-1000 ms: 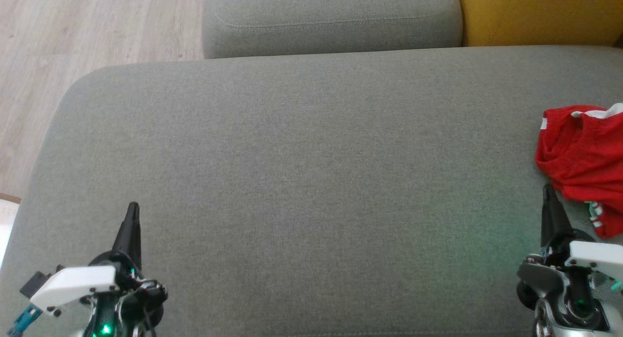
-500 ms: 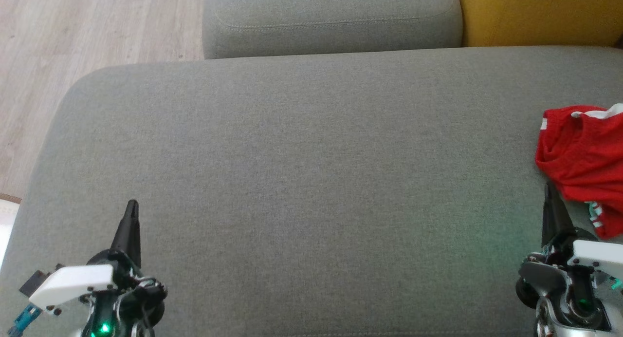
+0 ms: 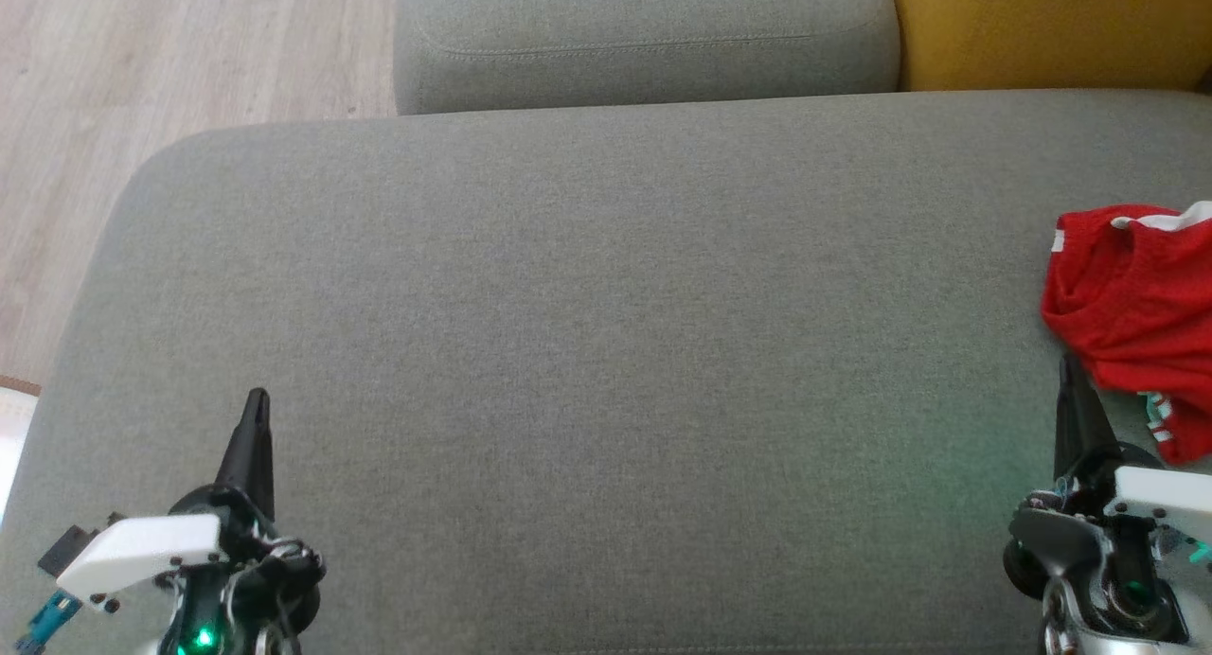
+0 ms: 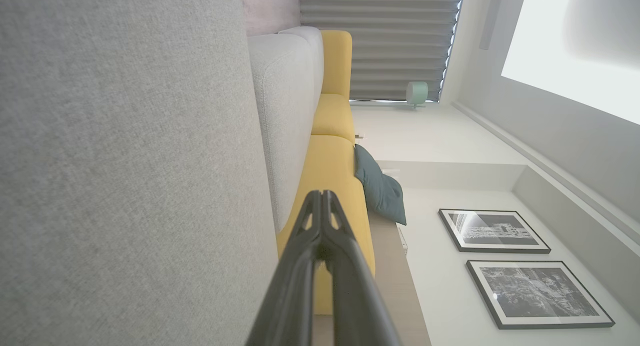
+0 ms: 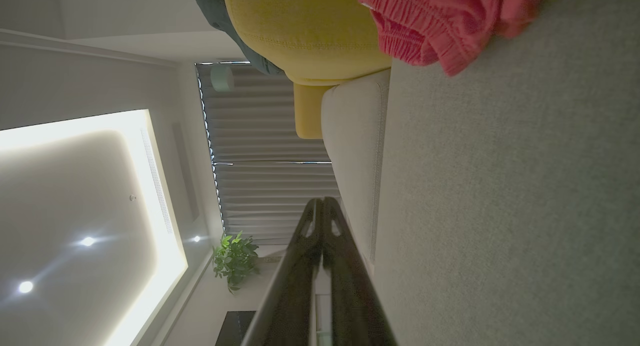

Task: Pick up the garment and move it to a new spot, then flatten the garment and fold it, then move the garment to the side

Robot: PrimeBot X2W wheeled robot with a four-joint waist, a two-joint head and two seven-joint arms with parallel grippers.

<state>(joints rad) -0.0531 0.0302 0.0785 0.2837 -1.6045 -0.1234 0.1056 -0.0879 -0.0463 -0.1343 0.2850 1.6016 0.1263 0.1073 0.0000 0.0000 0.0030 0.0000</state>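
At far right of the grey sofa seat [image 3: 606,352] lies the red garment [image 3: 1131,295], crumpled in a heap, not flattened. The head view's right edge cuts it off, so its full extent is unknown. White trim shows along the top; a small white-green patch at the lower edge is too small to read. The right wrist view adds a gathered elastic hem on the garment [image 5: 440,21], with the top of that frame cropping the rest. Right pincer [image 3: 1068,366] sits just beside the heap's lower left edge, and the head view can't settle contact. In the right wrist view the right pincer [image 5: 320,202] has its fingers pressed together, nothing between them, cloth off to the side. Left pincer [image 3: 256,404] is well apart at lower left over bare seat. The left wrist view confirms the left pincer [image 4: 320,196] is closed tip to tip and empty. Both wrist bodies are cropped by the bottom edge of the head view. A grey back cushion [image 3: 644,40] is behind the seat, with a yellow section [image 3: 1051,30] to its right and wood floor [image 3: 142,115] to the left. The left wrist view gives a teal pillow [image 4: 380,186], two framed prints [image 4: 492,230] and blinds [image 4: 395,41]. The right wrist view gives a plant [image 5: 235,258] and a lit ceiling panel [image 5: 75,196]. Nothing lies between either pincer and the heap.
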